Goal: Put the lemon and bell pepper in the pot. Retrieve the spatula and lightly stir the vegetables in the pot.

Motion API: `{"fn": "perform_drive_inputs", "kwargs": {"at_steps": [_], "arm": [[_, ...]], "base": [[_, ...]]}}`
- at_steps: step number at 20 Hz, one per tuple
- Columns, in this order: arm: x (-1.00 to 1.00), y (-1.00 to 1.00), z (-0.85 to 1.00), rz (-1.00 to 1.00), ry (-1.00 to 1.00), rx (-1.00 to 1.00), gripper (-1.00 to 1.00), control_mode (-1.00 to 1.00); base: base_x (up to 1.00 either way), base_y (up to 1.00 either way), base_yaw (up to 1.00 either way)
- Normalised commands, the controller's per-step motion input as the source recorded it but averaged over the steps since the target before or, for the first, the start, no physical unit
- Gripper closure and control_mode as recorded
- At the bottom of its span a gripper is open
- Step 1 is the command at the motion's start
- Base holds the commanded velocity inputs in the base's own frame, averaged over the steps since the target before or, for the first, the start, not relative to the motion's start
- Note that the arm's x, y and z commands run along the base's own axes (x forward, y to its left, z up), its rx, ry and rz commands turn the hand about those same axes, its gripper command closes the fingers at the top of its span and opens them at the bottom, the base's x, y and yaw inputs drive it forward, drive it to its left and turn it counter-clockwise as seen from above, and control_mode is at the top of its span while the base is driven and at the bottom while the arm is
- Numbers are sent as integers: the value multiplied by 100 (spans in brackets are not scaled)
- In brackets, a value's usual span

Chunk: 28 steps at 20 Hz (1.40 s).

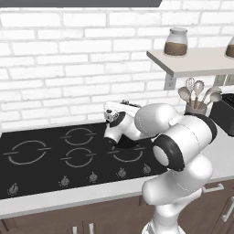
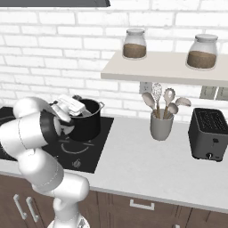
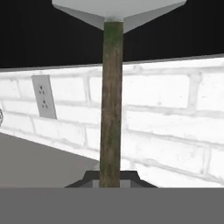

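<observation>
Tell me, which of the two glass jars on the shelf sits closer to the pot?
The left jar, at the shelf's stove-side end nearest the pot; the right jar stands above the toaster.

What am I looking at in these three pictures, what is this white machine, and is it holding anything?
It is a rendered kitchen with a white robot arm on a base that can drive. Two pictures come from cameras on that base, looking over the arm from its left and from its right. The third comes from a camera on the hand, looking along the end effector.

The arm reaches over a black cooktop, where a black pot stands on a burner. Further right on the counter are a grey utensil cup with spoons and a whisk, and a black toaster. Two jars sit on a shelf above.

In the hand view a greenish-brown handle with a pale flat blade, apparently the spatula, rises from between the finger tips, so it seems held.
</observation>
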Motion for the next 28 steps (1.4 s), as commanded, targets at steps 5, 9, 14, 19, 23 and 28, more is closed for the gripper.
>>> {"fn": "perform_drive_inputs", "kwargs": {"at_steps": [5, 9, 14, 19, 23, 28], "arm": [[-4, -23, -54, 0, -2, 5, 100, -100], [-5, -8, -40, -4, 0, 10, 100, -100], [-24, -2, -1, -19, 16, 18, 100, -100], [-14, -1, 0, -21, 8, 8, 100, -100], [-15, 0, 0, -22, 11, 6, 100, -100], [-7, 0, 24, -16, 6, 9, 100, -100]], "base": [[0, 0, 0], [0, 0, 0], [0, 0, 0], [0, 0, 0], [0, 0, 0], [0, 0, 0]]}}
